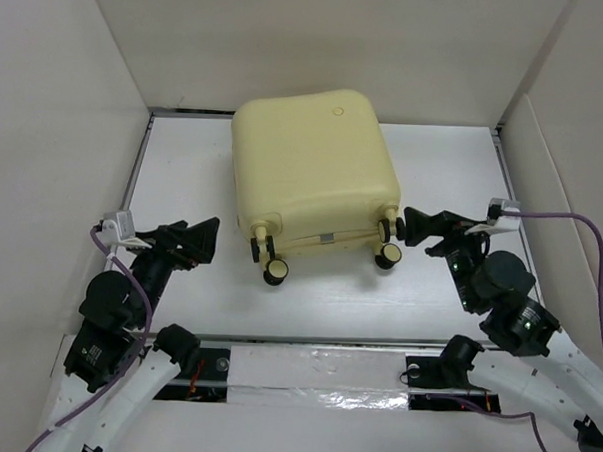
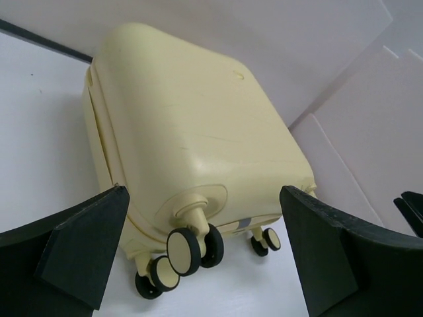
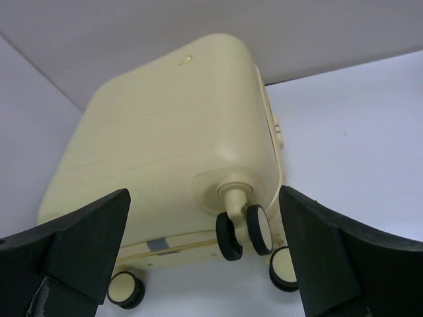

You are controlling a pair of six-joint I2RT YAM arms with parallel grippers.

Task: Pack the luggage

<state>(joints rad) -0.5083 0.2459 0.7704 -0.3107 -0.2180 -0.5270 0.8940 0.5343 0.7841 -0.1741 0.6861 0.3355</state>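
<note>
Luggage (image 1: 314,172) is seen lying flat and closed mid-table, wheels (image 1: 275,272) toward the arms, flanked by the left gripper (image 1: 203,244) and right gripper (image 1: 416,227), both spread wide and holding nothing (so packing either awaits opening or is finished; no move is settled).

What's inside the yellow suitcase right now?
Cannot tell: the suitcase lies closed on the table, shell halves together, wheels toward the arms. Nothing rests on top; the contents are hidden.
</note>
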